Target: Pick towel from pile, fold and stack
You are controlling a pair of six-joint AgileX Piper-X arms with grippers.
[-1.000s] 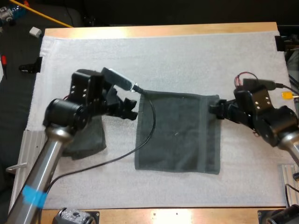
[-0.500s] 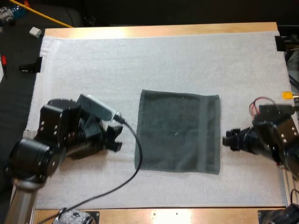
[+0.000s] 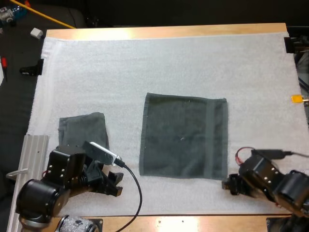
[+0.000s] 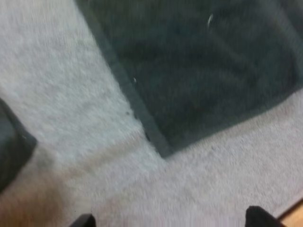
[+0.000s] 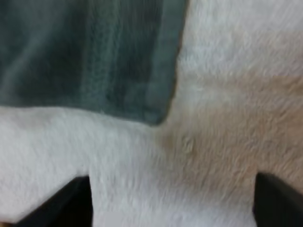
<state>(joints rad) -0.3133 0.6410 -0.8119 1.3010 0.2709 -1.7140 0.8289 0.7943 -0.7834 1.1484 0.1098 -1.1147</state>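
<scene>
From above, the spread towel (image 3: 183, 137) lies flat and square at the middle of the white mat (image 3: 145, 67) on the tabletop (image 3: 169, 32), probably laid out this way for folding. A smaller towel (image 3: 82, 129) sits well to its left; I cannot tell whether it is pile or stack. The left hand (image 3: 115, 183) and right hand (image 3: 228, 185) sit low near the spread towel's two near corners, clear of the cloth, likely lining up to take them.

The left wrist view settles what the high view cannot: the left hand's fingers (image 4: 258, 218) stand wide apart on nothing, with the near left corner just ahead.

The right wrist view shows the same for the right hand: its fingers (image 5: 75, 198) are spread and empty, facing the hemmed near right corner.
</scene>
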